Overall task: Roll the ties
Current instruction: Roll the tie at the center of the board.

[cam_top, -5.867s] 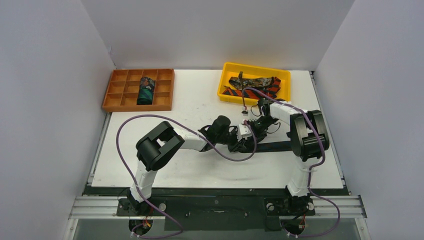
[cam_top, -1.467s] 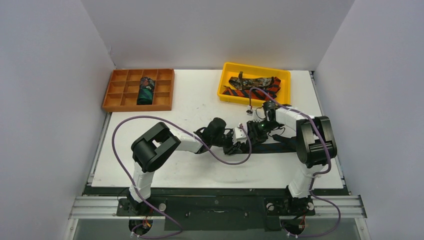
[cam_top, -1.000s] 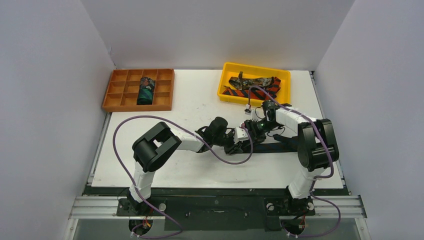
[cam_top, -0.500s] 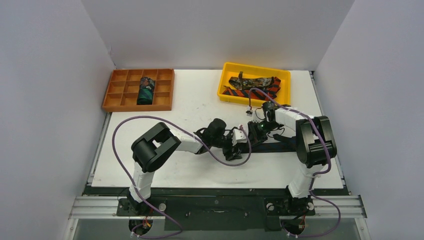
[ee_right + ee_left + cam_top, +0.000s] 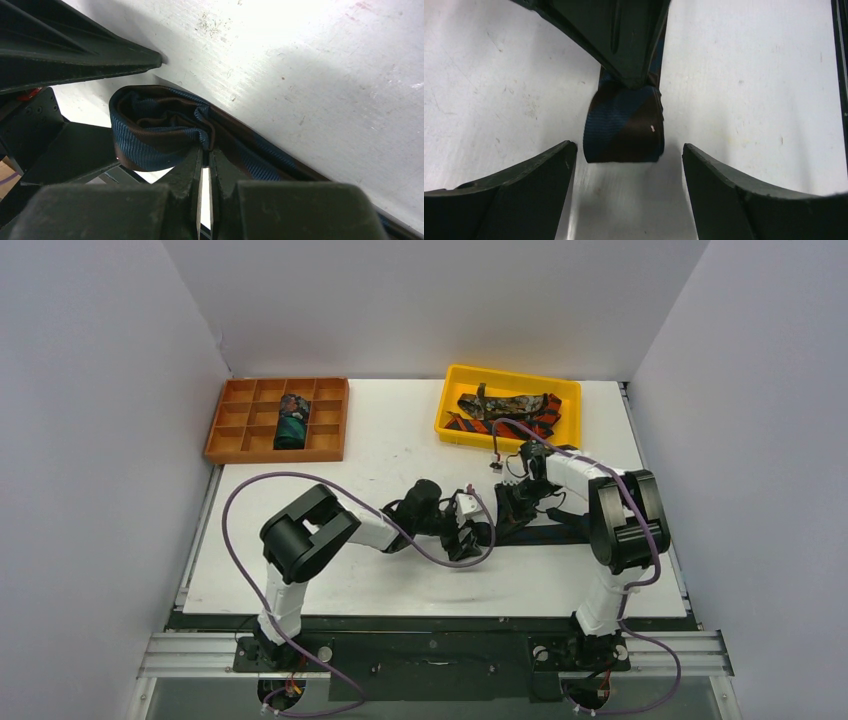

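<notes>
The left tool (image 5: 626, 150) is released, its two fingers spread either side of the tie (image 5: 624, 125) and touching neither flank. The tie is a ribbed navy weave with brown diagonal bands. Its coiled end sits on the counter (image 5: 749, 75) just ahead of that tool, between the fingertips. The right tool (image 5: 205, 160) is clenched on the inner fold of the coil, and the flat unrolled length trails back beneath it. The fabric looks light, soft and limp, so the coil will probably spring loose. Squeezing gently across its flanks seems the safest hold.
</notes>
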Motion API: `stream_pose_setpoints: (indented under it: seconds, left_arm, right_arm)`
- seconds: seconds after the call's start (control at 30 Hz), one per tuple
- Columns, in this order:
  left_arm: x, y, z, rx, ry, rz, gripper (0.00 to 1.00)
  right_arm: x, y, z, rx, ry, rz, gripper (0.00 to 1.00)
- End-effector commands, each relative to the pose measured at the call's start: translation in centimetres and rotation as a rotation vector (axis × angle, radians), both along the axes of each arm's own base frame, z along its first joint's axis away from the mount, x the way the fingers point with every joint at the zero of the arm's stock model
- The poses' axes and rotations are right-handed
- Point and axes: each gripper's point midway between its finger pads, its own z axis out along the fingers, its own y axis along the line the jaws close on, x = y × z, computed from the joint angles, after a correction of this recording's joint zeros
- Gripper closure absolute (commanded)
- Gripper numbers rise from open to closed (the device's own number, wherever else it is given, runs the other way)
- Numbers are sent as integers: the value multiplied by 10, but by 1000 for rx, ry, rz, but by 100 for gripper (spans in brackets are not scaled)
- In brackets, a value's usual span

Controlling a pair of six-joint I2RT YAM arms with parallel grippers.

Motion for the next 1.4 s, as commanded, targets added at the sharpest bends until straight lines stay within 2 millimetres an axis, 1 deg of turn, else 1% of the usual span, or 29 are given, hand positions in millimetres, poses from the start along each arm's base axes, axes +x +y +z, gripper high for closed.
stream_pose_setpoints:
  seconds: [0.0,0.13,0.23,0.3,0.33,0.4,0.5,0.57,0.6,0.63,0.67,0.7,0.73,0.77,0.8,0.83,0.87,0.9,0.93,0.97,1.0,1.03,1.07,1.13,1.2,1.27,1.3,1.33,1.37]
  left_arm:
    - [2,-23,10,-85,50,7,24]
    - [2,-35,8,-104,51,-3,29]
    - [5,-38,-1,-88,32,-2,36]
    - [6,-37,-7,-71,24,-7,43]
    - [7,-35,-12,-50,12,-10,50]
    - [7,-32,-15,-29,-4,-14,55]
    - [2,-22,-23,12,-21,-27,57]
    - [-2,-14,-29,46,-18,-30,65]
    - [-4,-6,-35,80,-8,-24,72]
    - [-4,-1,-38,101,-19,-18,75]
    - [-5,9,-43,137,-18,2,81]
    - [-9,18,-49,174,-14,1,83]
    - [-10,26,-51,201,-18,16,87]
    - [-11,36,-59,247,-13,23,90]
    - [-14,44,-61,271,-11,26,91]
    - [-14,52,-65,308,-17,36,94]
    - [-15,57,-65,322,-20,42,95]
    - [-16,63,-69,354,-16,49,97]
    - [-15,65,-69,365,-17,52,98]
    - [-16,69,-71,387,-11,60,99]
    - [-15,69,-70,390,-12,63,99]
    - [-15,71,-71,402,-9,66,99]
    - [-14,71,-70,405,-9,67,100]
    - [-13,71,-70,412,-5,71,100]
    - [-10,74,-71,426,3,79,100]
    - [-8,77,-72,436,10,86,100]
    - [-8,78,-73,440,11,87,100]
    - [-8,80,-73,445,11,89,100]
    - [-9,82,-74,449,12,90,100]
  right_arm:
    - [-1,-37,-35,-226,-3,60,100]
    - [-4,-29,-39,-196,4,95,100]
    - [-4,-21,-40,-170,5,111,100]
    - [-4,-16,-40,-160,1,126,100]
    - [-3,-12,-40,-156,-4,137,100]
    - [-2,-6,-39,-144,-11,149,100]
    - [0,4,-39,-126,-17,160,100]
    - [0,10,-36,-110,-24,170,100]
    - [2,13,-33,-99,-30,171,100]
    - [1,14,-31,-93,-31,178,100]
    - [4,16,-24,-75,-43,179,100]
    - [2,13,-20,-69,-34,182,97]
    - [7,14,-10,-44,-54,178,88]
    - [6,7,-3,-31,-41,178,80]
    - [12,7,12,0,-70,173,76]
    - [12,-2,20,3,-66,164,68]
    - [13,-8,33,-5,-86,158,65]
    - [16,-19,37,-16,-107,155,62]
    - [16,-32,43,-60,-123,149,62]
    - [14,-40,43,-86,-133,168,61]
    - [13,-54,43,-148,-146,176,61]
    - [11,-67,38,-212,-150,202,61]
    - [11,-73,36,-239,-158,222,61]
    - [11,-89,25,-323,-145,246,61]
    - [14,-109,14,-410,-133,269,62]
    - [16,-136,7,-490,-121,267,62]
    - [17,-156,5,-537,-105,243,62]
    - [20,-166,7,-558,-110,249,62]
    - [20,-188,8,-594,-92,219,62]
